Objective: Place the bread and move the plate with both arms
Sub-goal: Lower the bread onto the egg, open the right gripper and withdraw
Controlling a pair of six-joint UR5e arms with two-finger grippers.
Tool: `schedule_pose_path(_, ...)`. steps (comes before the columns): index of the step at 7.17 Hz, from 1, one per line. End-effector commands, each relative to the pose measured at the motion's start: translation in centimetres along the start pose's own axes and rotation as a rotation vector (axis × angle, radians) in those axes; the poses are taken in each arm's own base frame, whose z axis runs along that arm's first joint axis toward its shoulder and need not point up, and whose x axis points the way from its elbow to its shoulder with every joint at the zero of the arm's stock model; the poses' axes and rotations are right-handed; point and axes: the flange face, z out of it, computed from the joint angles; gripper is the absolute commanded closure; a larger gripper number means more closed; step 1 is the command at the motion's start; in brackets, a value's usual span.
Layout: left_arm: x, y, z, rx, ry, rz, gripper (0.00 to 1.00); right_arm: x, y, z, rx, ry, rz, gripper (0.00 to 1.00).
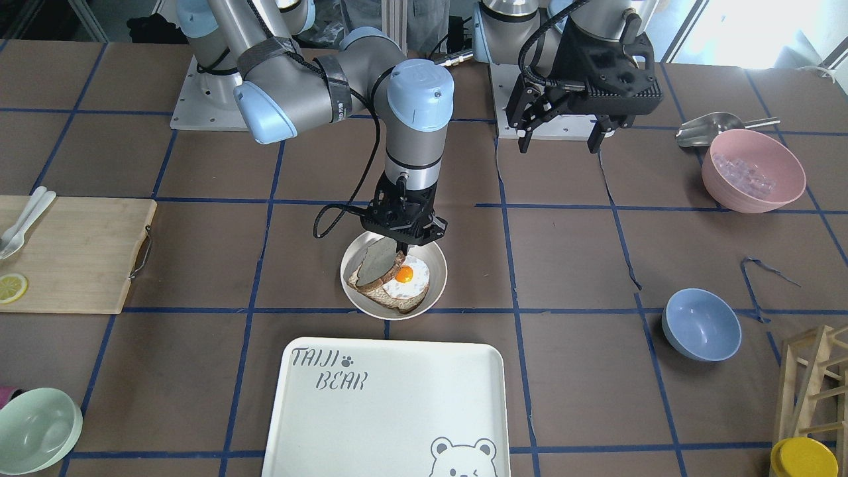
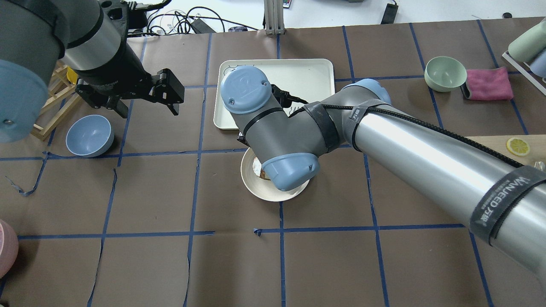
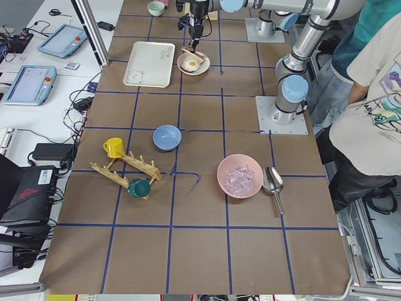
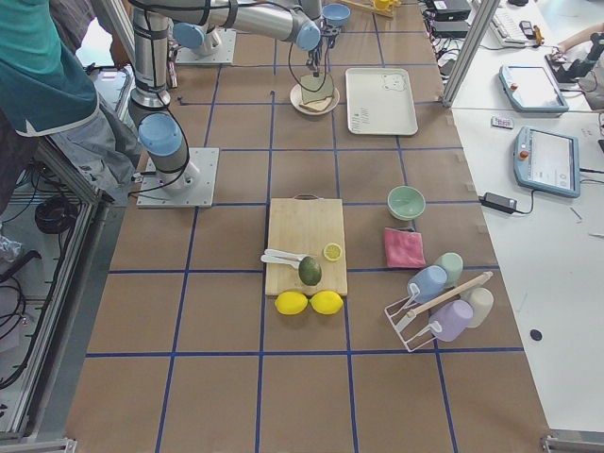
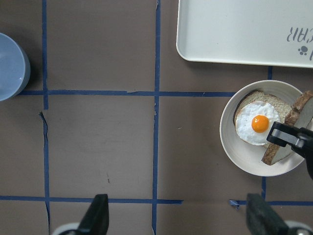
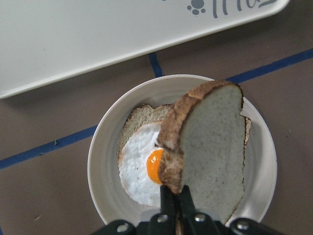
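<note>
Overall light: bright and even, with the brown table (image 1: 563,252) reading clearly in every view.
Source: daylight is pouring in at the far right corner of the front-facing view, washing the background (image 1: 748,26) out to white.
Glare: a long highlight is running along the right arm (image 2: 418,149) in the overhead view.
Shadows: soft, short ones are lying beside the plate (image 1: 437,262) and the blue bowl (image 1: 702,324) — the bread (image 1: 377,262) is looking grey, shaded from above.
Focus: the left gripper (image 5: 178,223) is showing blurred fingertips (image 5: 99,218) at the near edge of its wrist view; the right wrist view is rendering the bread's crumb crisply.
Distortion: the side views are spreading the near table wide — far things are coming out small and coarse.
</note>
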Motion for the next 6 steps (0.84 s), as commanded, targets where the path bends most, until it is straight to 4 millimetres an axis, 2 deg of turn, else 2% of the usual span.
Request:
schedule_pose_path(1, 0.0, 0.0, 0.0, 0.000, 0.003, -0.001, 0.00, 0.1, 0.2, 0.2, -0.004, 0.000, 0.002, 0.70)
schedule_pose_path(2, 0.0, 0.0, 0.0, 0.000, 0.002, 0.000, 0.00, 0.2, 0.0, 0.3, 0.002, 0.008, -0.010, 0.31)
schedule_pose_path(3, 0.0, 0.0, 0.0, 0.000, 0.001, 0.000, 0.00, 0.0, -0.5, -0.3, 0.011, -0.004, -0.011, 0.09)
schedule_pose_path(4, 0.0, 0.0, 0.0, 0.000, 0.001, -0.001, 0.00, 0.1, -0.8, -1.0, 0.021, -0.010, -0.021, 0.05)
schedule_pose_path(5, 0.0, 0.0, -0.1, 0.002, 0.000, 0.000, 0.00, 0.1, -1.9, -1.9, 0.026, -0.025, -0.021, 0.00)
schedule_pose_path(6, 0.0, 0.0, -0.2, 0.005, 0.000, 0.000, 0.00, 0.7, -4.4, -4.6, 0.052, -0.034, -0.115, 0.00)
